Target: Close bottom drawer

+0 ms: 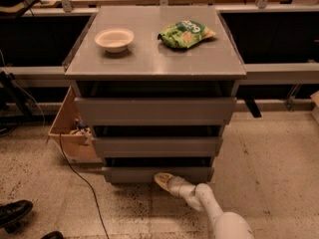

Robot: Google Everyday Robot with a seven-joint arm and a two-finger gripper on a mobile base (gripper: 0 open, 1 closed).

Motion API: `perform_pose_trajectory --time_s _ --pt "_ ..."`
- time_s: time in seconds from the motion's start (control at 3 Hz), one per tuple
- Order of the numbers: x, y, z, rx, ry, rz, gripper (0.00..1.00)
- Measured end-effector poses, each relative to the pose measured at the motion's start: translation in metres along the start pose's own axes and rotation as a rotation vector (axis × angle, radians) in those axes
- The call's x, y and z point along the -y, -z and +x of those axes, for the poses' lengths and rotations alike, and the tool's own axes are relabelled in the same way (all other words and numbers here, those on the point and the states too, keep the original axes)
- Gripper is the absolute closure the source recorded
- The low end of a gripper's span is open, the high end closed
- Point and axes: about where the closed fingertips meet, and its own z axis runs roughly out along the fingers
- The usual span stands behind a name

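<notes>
The bottom drawer (pixel 129 174) is the lowest, slimmest grey front of the three-drawer cabinet. Its front sticks out only slightly past the cabinet body, with a dark gap above it. My gripper (pixel 162 179) reaches in from the lower right on a white arm. Its tip touches the drawer's front panel just right of centre, near the lower edge.
A white bowl (pixel 114 39) and a green snack bag (pixel 185 34) lie on the cabinet top (pixel 154 59). The middle drawer (pixel 157 146) and top drawer (pixel 155 111) sit above. A cardboard box (pixel 70 133) and a black cable (pixel 82 178) are at the left. A shoe (pixel 15 212) is at bottom left.
</notes>
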Motion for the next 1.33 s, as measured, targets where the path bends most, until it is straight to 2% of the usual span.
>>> perform_pose_trajectory --time_s 0.33,1.0,1.33 --pt "0.0 0.0 0.0 0.0 0.0 0.0 1.0" --pt "0.013 -0.014 -0.006 0.057 0.017 0.061 1.0" --pt "0.014 0.006 0.0 0.031 0.032 0.056 1.0"
